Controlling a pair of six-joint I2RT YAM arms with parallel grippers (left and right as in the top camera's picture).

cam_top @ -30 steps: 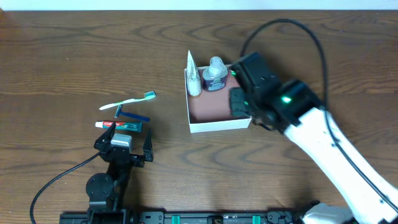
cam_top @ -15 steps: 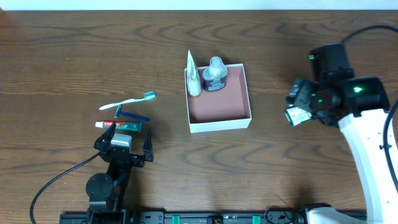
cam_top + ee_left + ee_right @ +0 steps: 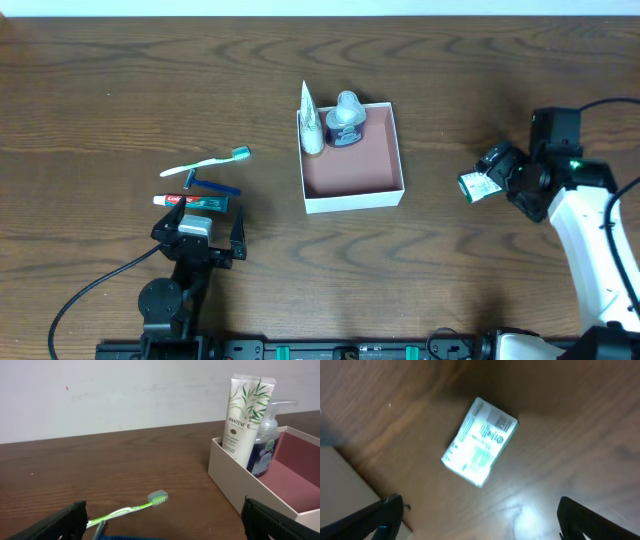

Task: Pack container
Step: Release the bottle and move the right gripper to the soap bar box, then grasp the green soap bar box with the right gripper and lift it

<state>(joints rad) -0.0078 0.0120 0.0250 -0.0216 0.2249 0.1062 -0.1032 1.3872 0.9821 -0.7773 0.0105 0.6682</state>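
Note:
The white container with a pink floor holds a Pantene tube and a pump bottle at its far end; both stand upright in the left wrist view, tube and bottle. A green toothbrush, a blue razor and a toothpaste tube lie left of it. My left gripper rests open just in front of them, with the toothbrush ahead. My right gripper hangs open above a small green-and-white pack on the right; the pack lies flat below it.
The container's near wall runs along the right of the left wrist view. A white wall borders the table's far edge. Black cables trail from both arms, one at the lower left.
My right arm has swung from over the container out to the right side of the table and now hovers by the small pack. The left arm has not moved.

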